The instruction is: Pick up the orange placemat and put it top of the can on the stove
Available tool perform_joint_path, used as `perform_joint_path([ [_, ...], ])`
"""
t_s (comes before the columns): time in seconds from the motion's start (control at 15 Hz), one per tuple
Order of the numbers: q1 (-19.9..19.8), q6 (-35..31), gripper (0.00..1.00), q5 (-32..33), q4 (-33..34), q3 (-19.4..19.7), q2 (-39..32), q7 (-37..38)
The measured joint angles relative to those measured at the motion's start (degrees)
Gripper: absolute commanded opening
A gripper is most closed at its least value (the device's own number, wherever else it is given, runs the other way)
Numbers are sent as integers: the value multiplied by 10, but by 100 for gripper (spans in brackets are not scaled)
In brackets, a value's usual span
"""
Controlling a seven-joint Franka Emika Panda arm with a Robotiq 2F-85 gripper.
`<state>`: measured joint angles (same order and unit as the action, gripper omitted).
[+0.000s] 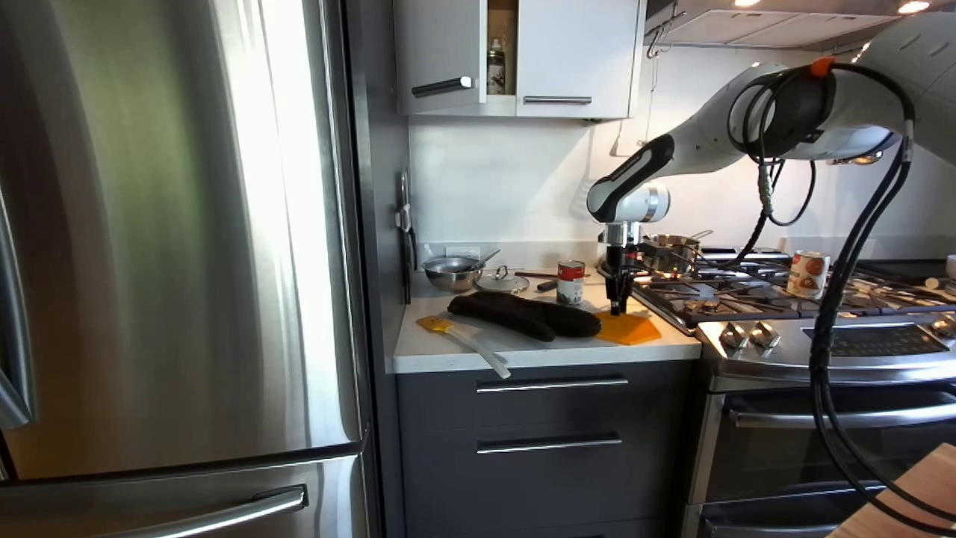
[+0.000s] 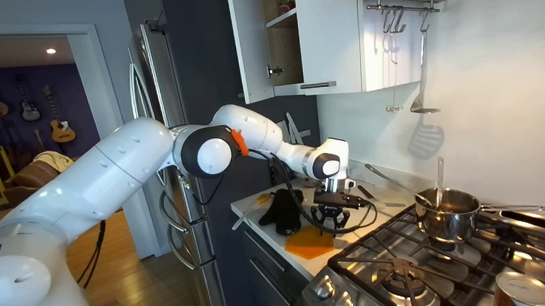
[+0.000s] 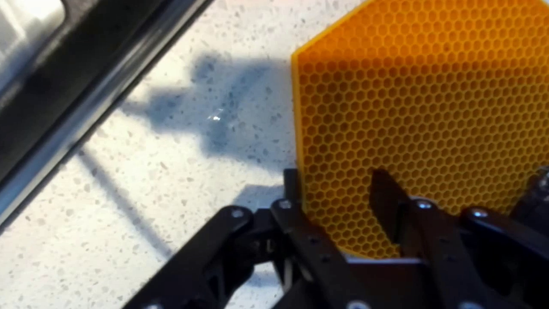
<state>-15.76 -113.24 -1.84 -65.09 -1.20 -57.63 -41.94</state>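
The orange placemat (image 1: 629,330) lies flat on the counter beside the stove (image 1: 777,377), touching or just under the dark mitt's end. It also shows in an exterior view (image 2: 309,242) and, with a honeycomb pattern, in the wrist view (image 3: 411,111). The can (image 1: 808,274) stands upright on the stove's grates; its top shows in an exterior view (image 2: 524,288). My gripper (image 1: 618,309) points down at the mat's back part. In the wrist view, its fingers (image 3: 336,189) are apart, one beside the mat's edge, one over its surface. Whether the tips touch the mat cannot be told.
A dark oven mitt (image 1: 523,314) and an orange-headed spatula (image 1: 467,344) lie left of the mat. Another can (image 1: 570,282), a glass lid (image 1: 503,282) and a steel bowl (image 1: 452,275) stand behind. A steel pot (image 2: 448,218) with handles sits on a back burner.
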Motion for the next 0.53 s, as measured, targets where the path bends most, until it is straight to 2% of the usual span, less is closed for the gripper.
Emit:
perform_joint_path([
  [0.07,0,0,38,0,1,0,-2,0],
  [0.2,-1,0,37,0,5,0,-4,0],
  [0.47,-2,0,23,0,6,0,-4,0],
  [0.53,-2,0,8,0,6,-1,-4,0],
])
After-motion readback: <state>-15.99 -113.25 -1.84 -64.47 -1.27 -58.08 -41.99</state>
